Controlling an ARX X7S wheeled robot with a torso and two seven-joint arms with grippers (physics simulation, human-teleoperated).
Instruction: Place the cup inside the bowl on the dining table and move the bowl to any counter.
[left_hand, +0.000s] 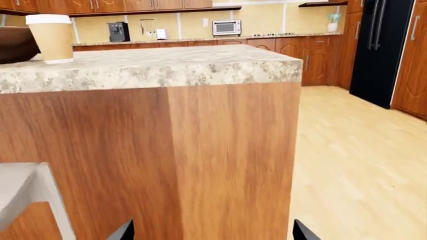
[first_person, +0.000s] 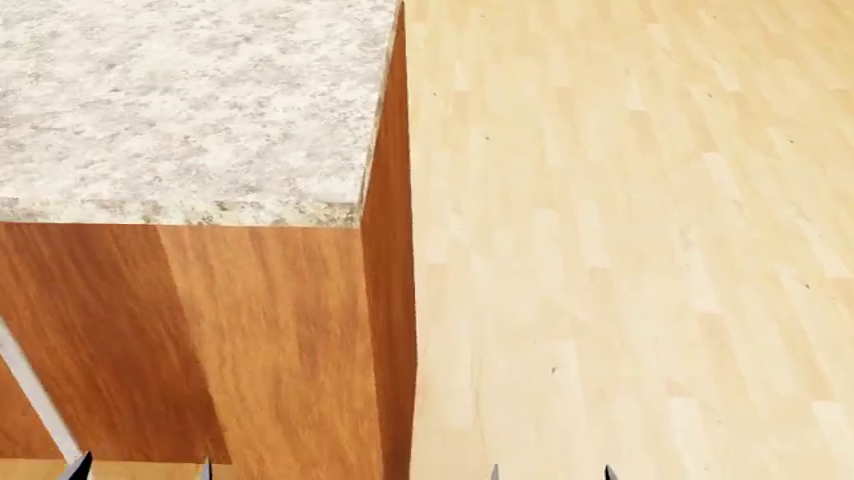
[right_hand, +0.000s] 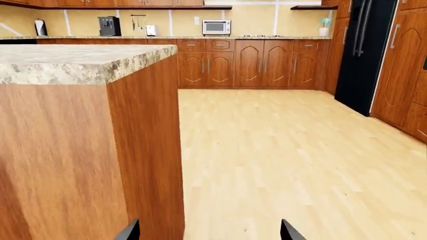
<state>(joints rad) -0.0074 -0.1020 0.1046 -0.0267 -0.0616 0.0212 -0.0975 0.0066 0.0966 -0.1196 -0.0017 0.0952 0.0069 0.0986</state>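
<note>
Both pincers are sitting low in front of the dining bench, fingers spread apart and holding nothing: the left pincer facing its wooden side, the right pincer facing the floor beside it. Well beyond and above the left pincer, the cup is standing upright on the benchtop, just beside the bowl. Farthest off, a counter is running along the yellow wall.

Light wood plank floor. Black refrigerator stands at the far side. A white microwave and a dark coffee machine sit before the yellow tiled wall, above wooden cabinet doors.
</note>
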